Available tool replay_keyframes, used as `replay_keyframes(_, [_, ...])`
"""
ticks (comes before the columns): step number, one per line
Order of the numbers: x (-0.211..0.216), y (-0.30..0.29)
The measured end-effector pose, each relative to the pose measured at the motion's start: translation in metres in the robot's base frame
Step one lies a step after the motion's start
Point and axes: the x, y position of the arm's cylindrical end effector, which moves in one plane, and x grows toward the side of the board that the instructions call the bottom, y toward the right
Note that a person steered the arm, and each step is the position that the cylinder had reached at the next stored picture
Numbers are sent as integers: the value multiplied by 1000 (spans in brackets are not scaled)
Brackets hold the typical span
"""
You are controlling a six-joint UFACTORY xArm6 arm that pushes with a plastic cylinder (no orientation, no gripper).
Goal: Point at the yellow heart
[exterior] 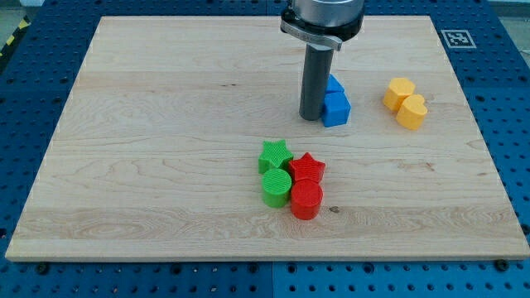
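The yellow heart lies near the board's right side, touching a yellow hexagon-like block just above and left of it. My tip rests on the board at the left side of two blue blocks, touching or nearly touching them. The tip is well to the left of the yellow heart, with the blue blocks in between.
A green star, a green cylinder, a red star and a red cylinder sit clustered below the tip, near the board's middle. The wooden board lies on a blue perforated table.
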Motion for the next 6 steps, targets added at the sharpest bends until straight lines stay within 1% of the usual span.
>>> replay_keyframes(2, [-2, 36])
replay_keyframes(3, [31, 36])
replay_keyframes(4, [59, 70])
replay_keyframes(5, [57, 152])
replay_keyframes(6, [36, 206])
